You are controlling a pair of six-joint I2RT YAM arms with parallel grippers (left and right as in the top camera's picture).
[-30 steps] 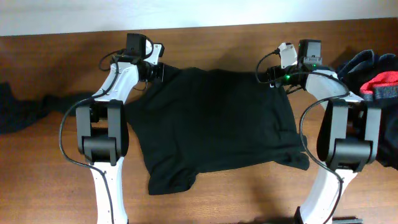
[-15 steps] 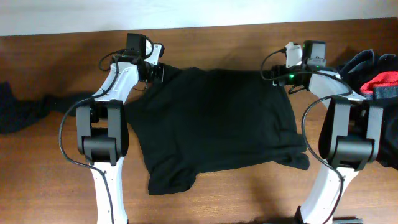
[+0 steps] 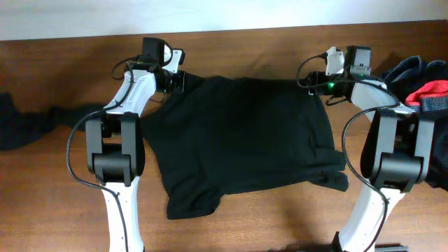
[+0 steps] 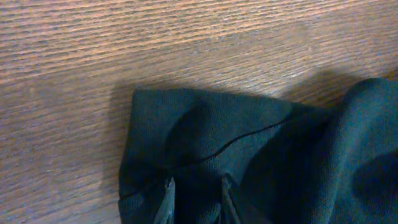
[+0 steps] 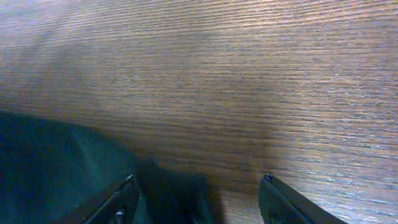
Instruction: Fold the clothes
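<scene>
A black garment [image 3: 245, 140] lies spread flat on the wooden table between both arms. My left gripper [image 3: 178, 79] is at its far left corner. In the left wrist view the fingers [image 4: 195, 198] are close together over the black cloth [image 4: 249, 143], not pinching it yet. My right gripper [image 3: 313, 81] is at the garment's far right corner. In the right wrist view its fingers [image 5: 198, 199] are wide apart and empty, with the garment's corner between them.
A heap of dark clothes [image 3: 413, 73] with a red piece [image 3: 432, 92] lies at the right edge. Another dark garment [image 3: 28, 122] lies at the left edge. The table's far edge [image 3: 238, 29] runs close behind both grippers.
My right wrist has drawn back a little to the right, still at the garment's far right corner. The left arm and the garment have not moved.
</scene>
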